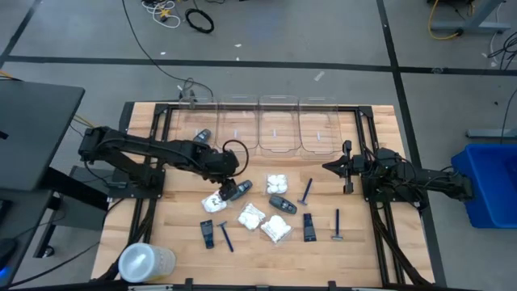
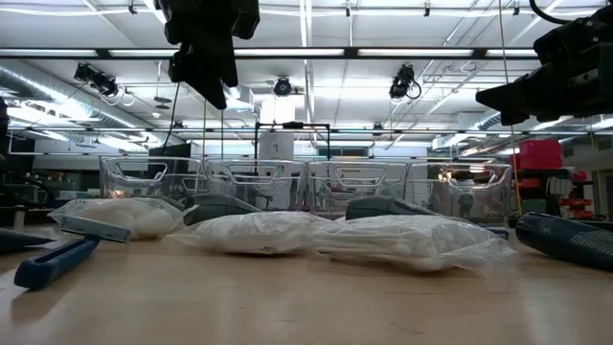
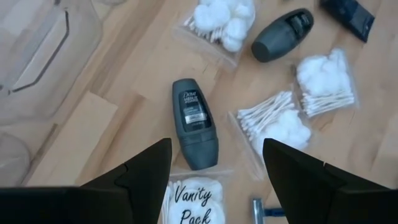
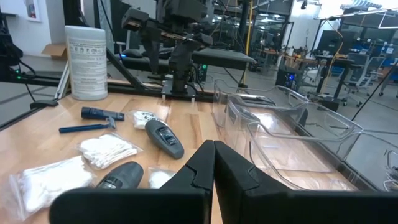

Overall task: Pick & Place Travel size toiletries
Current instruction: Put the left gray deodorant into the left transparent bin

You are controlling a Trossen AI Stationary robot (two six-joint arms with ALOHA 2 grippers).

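Wooden table [image 1: 161, 242] with clear bins [image 1: 275, 128] along the back edge; toiletries are loose mid-table: packets [image 1: 251, 217], grey deodorant [image 3: 195, 122], razors [image 1: 337, 225]. Left gripper [image 3: 214, 168] hangs above that deodorant, fingers spread, holding nothing. Right gripper [image 1: 329, 166] is parked off to the right side, fingers pressed together, empty.

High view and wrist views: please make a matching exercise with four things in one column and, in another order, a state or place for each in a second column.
Things:
1. left gripper
2. right gripper
3. dark grey roll-on case
4. round plastic container

States or places:
A. shut, waiting at the table's right side
B. lying flat on the wood, under the open fingers
C. open, above the toiletries
D. standing at the table's front left corner

Pairs: 1-C, 2-A, 3-B, 4-D
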